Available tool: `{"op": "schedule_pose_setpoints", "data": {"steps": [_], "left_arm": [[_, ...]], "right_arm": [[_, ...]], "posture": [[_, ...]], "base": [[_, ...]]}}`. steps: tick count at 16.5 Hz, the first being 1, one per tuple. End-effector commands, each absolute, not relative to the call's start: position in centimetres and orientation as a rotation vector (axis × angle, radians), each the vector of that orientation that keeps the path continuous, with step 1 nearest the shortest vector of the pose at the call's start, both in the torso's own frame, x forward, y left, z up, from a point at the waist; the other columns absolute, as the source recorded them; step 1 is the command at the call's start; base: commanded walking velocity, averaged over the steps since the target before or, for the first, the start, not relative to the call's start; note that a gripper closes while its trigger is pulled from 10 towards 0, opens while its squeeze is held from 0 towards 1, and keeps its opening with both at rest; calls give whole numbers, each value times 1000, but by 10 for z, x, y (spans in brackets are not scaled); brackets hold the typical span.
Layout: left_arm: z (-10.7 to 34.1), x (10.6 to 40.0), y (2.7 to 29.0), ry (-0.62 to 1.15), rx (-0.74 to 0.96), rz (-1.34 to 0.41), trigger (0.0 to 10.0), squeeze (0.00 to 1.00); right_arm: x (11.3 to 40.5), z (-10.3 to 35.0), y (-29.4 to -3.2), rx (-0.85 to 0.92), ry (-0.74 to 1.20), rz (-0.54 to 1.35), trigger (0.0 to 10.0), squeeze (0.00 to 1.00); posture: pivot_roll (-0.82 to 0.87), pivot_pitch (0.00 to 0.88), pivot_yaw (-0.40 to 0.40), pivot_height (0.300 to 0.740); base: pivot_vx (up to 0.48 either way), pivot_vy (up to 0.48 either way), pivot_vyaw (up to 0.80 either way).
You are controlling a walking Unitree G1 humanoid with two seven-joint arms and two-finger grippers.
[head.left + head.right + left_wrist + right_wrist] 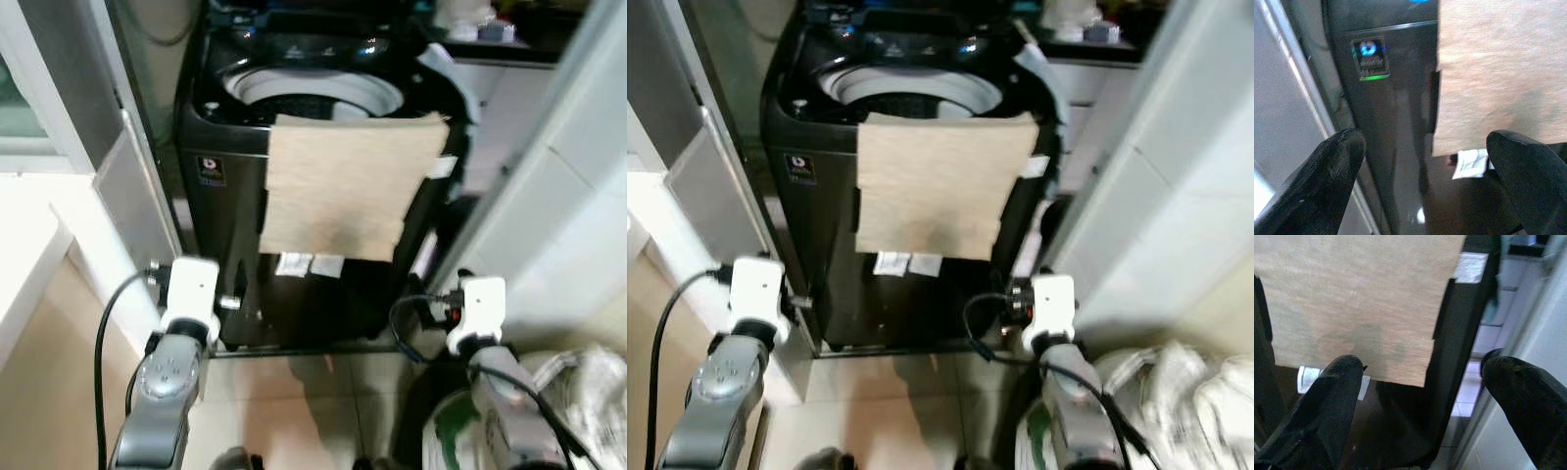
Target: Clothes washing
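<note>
A black top-loading washing machine (pixel 220 211) stands ahead with its lid up and its white drum rim (pixel 313 93) showing. A beige cloth (pixel 343 181) hangs over its front edge, down the front panel. My left gripper (pixel 1425 183) is open, held low in front of the machine's left side, short of the cloth (pixel 1503 73). My right gripper (pixel 1422 404) is open too, low by the machine's right corner, with the cloth's (pixel 1356 303) lower edge just beyond its fingers. Neither holds anything.
A white door frame and grey panel (pixel 122 196) flank the machine's left. White cabinets (pixel 549 196) close in on the right. Plastic bags (pixel 578 392) lie by my right arm. White labels (pixel 309 264) stick on the machine's front. Tiled floor (pixel 284 392) lies below.
</note>
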State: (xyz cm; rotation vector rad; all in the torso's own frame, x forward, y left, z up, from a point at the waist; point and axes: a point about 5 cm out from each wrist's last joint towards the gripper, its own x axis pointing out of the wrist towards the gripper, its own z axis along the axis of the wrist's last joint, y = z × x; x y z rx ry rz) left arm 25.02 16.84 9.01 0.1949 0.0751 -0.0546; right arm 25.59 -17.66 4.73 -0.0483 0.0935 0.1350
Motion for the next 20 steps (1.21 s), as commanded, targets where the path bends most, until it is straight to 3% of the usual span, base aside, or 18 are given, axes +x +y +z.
{"op": "schedule_pose_setpoints", "data": {"steps": [1, 6, 13, 17, 20], "left_arm": [[98, 254, 160, 35, 200, -81, 10000, 0], [104, 262, 155, 13, 201, -96, 10000, 0], [115, 279, 153, -28, 228, -134, 10000, 0], [117, 285, 148, -39, 217, -155, 10000, 0], [114, 287, 146, -31, 213, -163, 10000, 0]], "right_arm": [[263, 57, -179, -65, 54, 130, 10000, 0], [286, 68, -179, -49, 30, 109, 10000, 0], [301, 70, -181, -101, 11, 56, 10000, 0], [306, 76, -204, -131, -16, -121, 10000, 0], [310, 77, -197, -110, -17, -46, 10000, 0]], "posture": [[-27, 0, -39, 740], [-30, 0, -30, 740], [-40, 0, -12, 740], [-50, 0, -6, 740], [-61, 0, -9, 740]], "base": [[0, 0, 0], [0, 0, 0], [0, 0, -675], [0, 0, -730], [0, 0, -729]]}}
